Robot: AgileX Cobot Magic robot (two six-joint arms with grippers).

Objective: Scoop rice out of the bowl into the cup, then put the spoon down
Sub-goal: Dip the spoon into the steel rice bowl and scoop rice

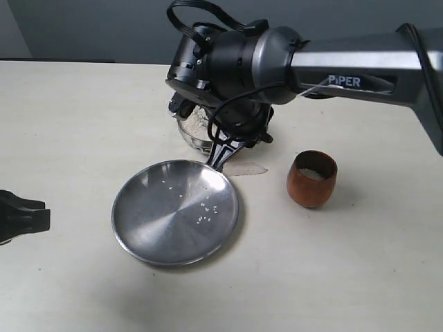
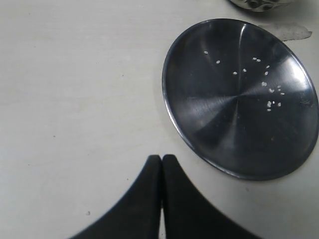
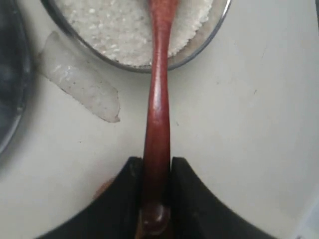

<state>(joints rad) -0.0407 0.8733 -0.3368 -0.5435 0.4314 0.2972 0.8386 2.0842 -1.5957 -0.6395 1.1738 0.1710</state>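
The pale bench (image 1: 69,124) carries a flat steel plate (image 1: 152,228), the bowl (image 1: 194,137) just behind it, and the cup (image 1: 312,180) to the right, standing upright and apart from both. The right gripper (image 3: 157,172) is clamped on the end of the spoon (image 3: 158,99) handle, with one jaw against each side. The spoon reaches over the bowl's rim onto the heaped rice (image 3: 109,25). The left gripper (image 2: 162,169) sits left of the plate, jaws pressed together and holding nothing. Loose grains dot the plate.

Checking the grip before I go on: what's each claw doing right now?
Left claw: closed, holding nothing.
Right claw: closed on the spoon, whose far end lies in the rice in the bowl.
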